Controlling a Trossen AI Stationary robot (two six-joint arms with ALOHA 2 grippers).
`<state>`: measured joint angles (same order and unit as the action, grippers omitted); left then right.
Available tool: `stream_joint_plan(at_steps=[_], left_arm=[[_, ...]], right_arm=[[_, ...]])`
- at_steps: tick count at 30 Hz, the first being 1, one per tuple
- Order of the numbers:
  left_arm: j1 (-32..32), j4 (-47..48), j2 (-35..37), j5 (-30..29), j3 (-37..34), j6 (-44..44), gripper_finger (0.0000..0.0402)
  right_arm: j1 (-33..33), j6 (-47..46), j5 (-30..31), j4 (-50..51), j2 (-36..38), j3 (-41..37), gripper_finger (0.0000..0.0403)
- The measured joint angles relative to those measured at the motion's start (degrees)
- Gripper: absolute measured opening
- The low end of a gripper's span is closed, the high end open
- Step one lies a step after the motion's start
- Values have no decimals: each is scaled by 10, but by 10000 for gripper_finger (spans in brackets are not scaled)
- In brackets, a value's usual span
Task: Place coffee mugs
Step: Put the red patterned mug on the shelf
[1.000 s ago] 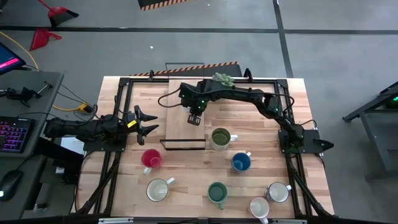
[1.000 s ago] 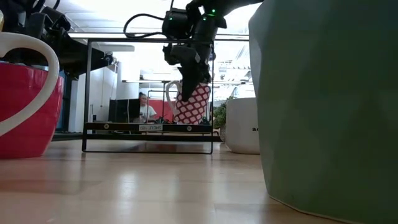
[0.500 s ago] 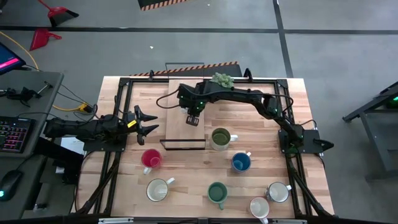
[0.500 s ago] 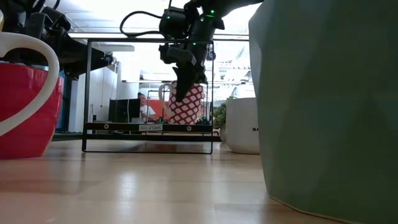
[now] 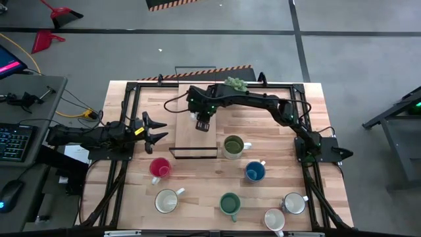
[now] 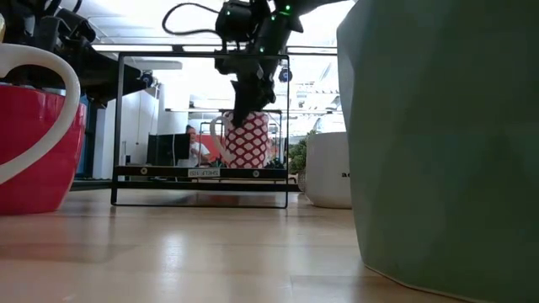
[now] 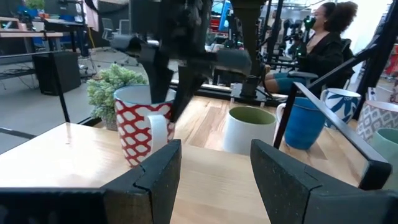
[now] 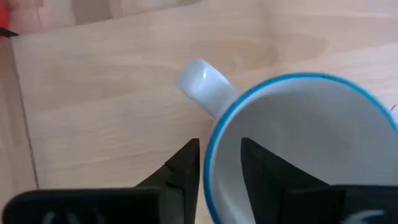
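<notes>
A white mug with a red lattice pattern and a blue rim (image 6: 247, 140) (image 7: 142, 121) (image 8: 298, 143) stands upright by its base on the wooden board of a black-framed rack (image 5: 187, 141). My right gripper (image 5: 202, 122) (image 8: 214, 168) hangs over it, pointing steeply down and open. One finger (image 8: 186, 165) is outside the rim beside the handle (image 8: 202, 84), and the other (image 8: 264, 168) is inside the cup. My left gripper (image 5: 158, 130) (image 7: 214, 155) waits open at the table's left side, pointing level toward the rack.
On the table nearer the front stand an olive mug (image 5: 233, 146), a blue mug (image 5: 255, 172), a red mug (image 5: 160, 168), a teal mug (image 5: 229, 204) and three white mugs (image 5: 167, 201) (image 5: 294, 203) (image 5: 274, 219). A small potted plant (image 5: 235, 83) sits at the far edge.
My right gripper has opened and let go of the patterned mug. The mug hung tilted between the fingers a second ago. It has since sunk and tipped upright, and now stands on the rack's board.
</notes>
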<state>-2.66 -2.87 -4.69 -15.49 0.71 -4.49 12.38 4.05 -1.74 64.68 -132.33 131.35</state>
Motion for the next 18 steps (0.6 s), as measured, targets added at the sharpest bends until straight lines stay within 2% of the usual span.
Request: stream_joint_plan(at_steps=[5, 9, 18], left_arm=[[0, 0, 0, 1, 0, 0, 184], [0, 1, 0, 2, 0, 0, 184], [0, 2, -6, 4, 0, -3, 184]], right_arm=[[-7, 7, 0, 21, 1, 36, 99], [-11, 14, 11, 30, 14, 34, 99], [-18, 57, 200, 37, 28, 36, 99]])
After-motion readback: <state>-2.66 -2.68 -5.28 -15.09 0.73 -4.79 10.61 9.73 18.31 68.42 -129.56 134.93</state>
